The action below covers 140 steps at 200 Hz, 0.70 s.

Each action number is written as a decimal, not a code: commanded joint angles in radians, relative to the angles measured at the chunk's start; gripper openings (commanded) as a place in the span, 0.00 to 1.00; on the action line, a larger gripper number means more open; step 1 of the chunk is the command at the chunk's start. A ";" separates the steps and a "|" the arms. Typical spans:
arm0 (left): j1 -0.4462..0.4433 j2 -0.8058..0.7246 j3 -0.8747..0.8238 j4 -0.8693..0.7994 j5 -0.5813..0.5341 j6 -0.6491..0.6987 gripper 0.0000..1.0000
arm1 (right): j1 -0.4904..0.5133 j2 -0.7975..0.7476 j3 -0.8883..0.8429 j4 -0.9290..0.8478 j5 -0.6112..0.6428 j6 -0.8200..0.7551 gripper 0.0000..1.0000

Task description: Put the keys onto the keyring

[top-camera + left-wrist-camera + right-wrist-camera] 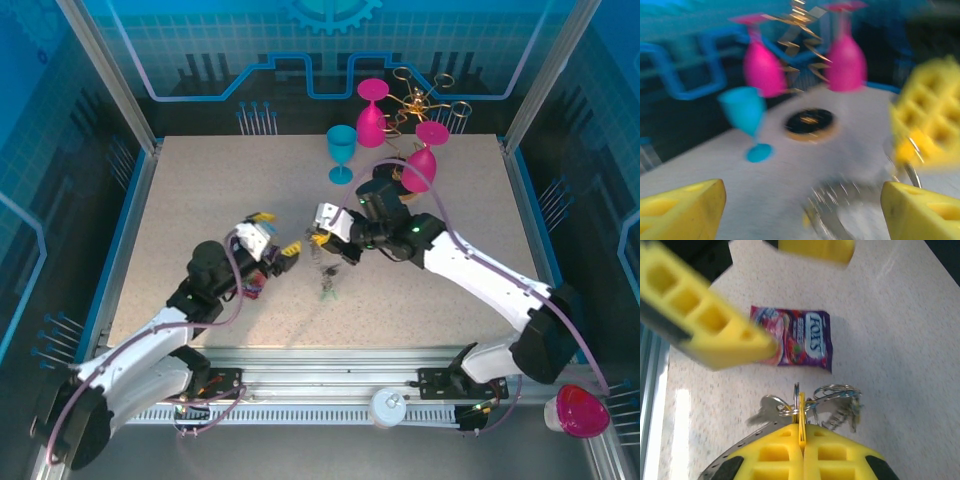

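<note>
- Nearest me, a metal rail [330, 372] runs along the table's front edge, with both arm bases bolted to it.
- A small white round object [388, 408] sits on the rail between the bases. A pink cup [580, 412] rests off the table's front right corner.
- The table [200, 190] is pale, speckled beige, edged in blue and framed by aluminium posts.
- A purple candy packet [800, 337] lies flat on the table, beneath the left gripper.
- The left gripper [278, 233] reaches in from the left. Its yellow fingers [685, 210] are spread wide and hold nothing.
- The right gripper [803, 432] faces it, just beside it, fingers pressed together on a thin yellow-orange tag.
- The keys [805, 405] bunch with wire loops at those fingertips and hang above the table's middle.
- A grey, perforated curved edge beside the right fingers appears to be the keyring [740, 447]. I cannot tell whether it is gripped too.
- Further back, a blue goblet [341, 150] stands upright.
- To the right of it a gold wire rack [415, 100] holds a pink goblet [372, 110] and another [425, 162].
- The far wall [250, 40] is a translucent blue panel with a circuit pattern and a gear.
</note>
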<state>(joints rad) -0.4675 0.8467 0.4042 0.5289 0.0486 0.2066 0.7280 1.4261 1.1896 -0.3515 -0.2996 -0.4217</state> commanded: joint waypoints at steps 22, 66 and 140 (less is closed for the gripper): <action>0.045 -0.144 -0.036 0.048 -0.554 -0.158 0.84 | 0.066 0.127 0.052 0.321 -0.063 0.151 0.00; 0.063 -0.157 -0.034 -0.040 -0.554 -0.208 0.82 | -0.002 0.110 -0.152 0.330 -0.050 0.140 0.00; 0.070 -0.009 -0.023 -0.023 -0.570 -0.205 0.82 | -0.158 0.048 -0.262 -0.056 0.279 -0.141 0.06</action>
<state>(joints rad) -0.4084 0.7944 0.3832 0.4908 -0.4843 -0.0051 0.5968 1.5368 0.9623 -0.2707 -0.2089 -0.4385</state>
